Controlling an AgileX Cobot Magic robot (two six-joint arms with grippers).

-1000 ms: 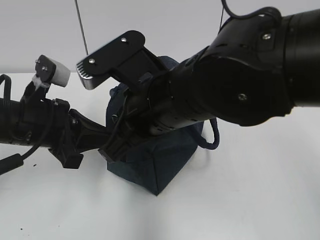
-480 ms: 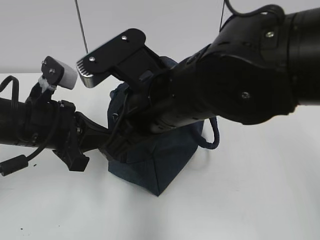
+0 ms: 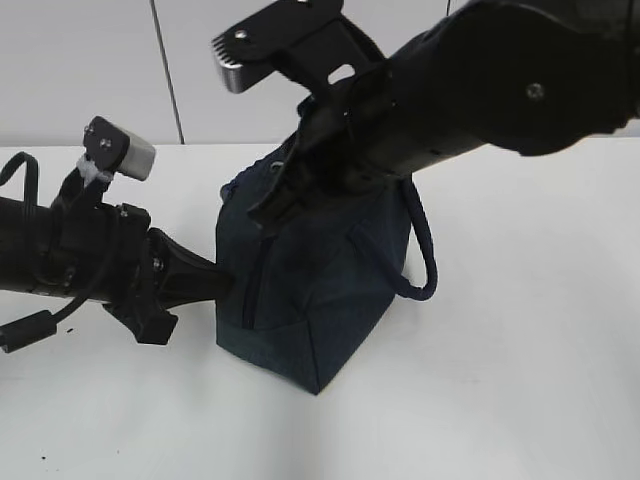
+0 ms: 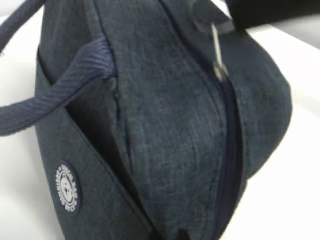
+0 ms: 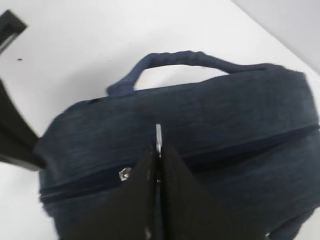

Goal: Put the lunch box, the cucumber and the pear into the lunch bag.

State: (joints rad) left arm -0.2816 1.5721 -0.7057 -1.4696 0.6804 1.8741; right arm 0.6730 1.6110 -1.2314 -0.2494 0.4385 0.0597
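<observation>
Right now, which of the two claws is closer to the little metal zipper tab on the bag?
Right. The right gripper is pinched on the zipper tab atop the lunch bag. The left gripper presses against the bag's lower left side, away from the tab.

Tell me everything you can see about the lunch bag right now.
The lunch bag is a boxy dark navy fabric bag standing upright on the white table. Its zipper looks partly open along the top. Two padded loop handles hang at its sides, and a small round white logo patch sits on one side. The right gripper pinches the metal zipper pull; the left gripper meets the bag's end.
</observation>
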